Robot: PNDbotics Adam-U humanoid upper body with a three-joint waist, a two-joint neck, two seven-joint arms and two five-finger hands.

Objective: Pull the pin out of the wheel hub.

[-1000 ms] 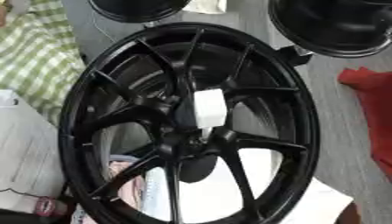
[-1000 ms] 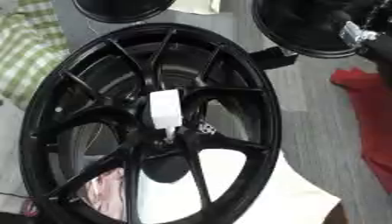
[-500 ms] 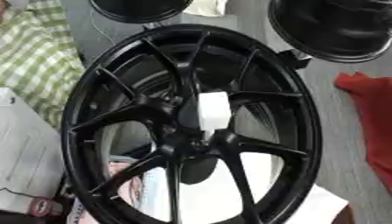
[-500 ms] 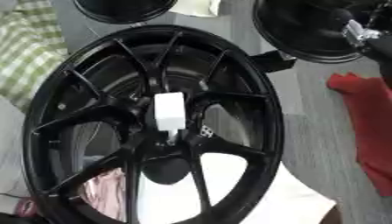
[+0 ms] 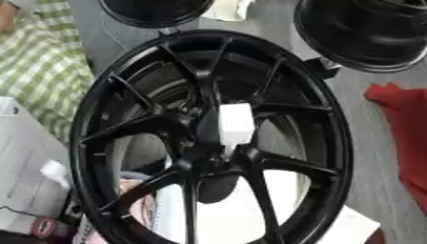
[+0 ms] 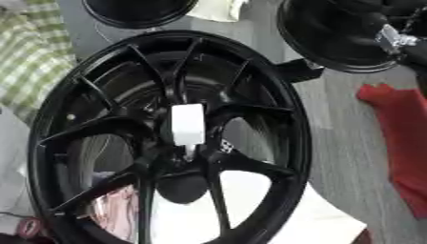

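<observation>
Twin head views, close above wheel hub (image 5: 208, 138)

Workshop (black wheel rims (image 5: 208, 138) everywhere).

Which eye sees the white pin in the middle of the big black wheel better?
The left eye view: the white pin stands out there against the black wheel hub, near the picture's middle. The right eye view shows the same pin, slightly further left, about equally clear.

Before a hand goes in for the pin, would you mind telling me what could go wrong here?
The white pin sits at the hub among black spokes, so fingers might catch on them. The black wheel seems propped at a tilt, so pulling might shift it. Only parts of the robot hands are in view, at the top right of the right eye view and at the left edge of the left eye view, so the approach cannot be judged.
</observation>
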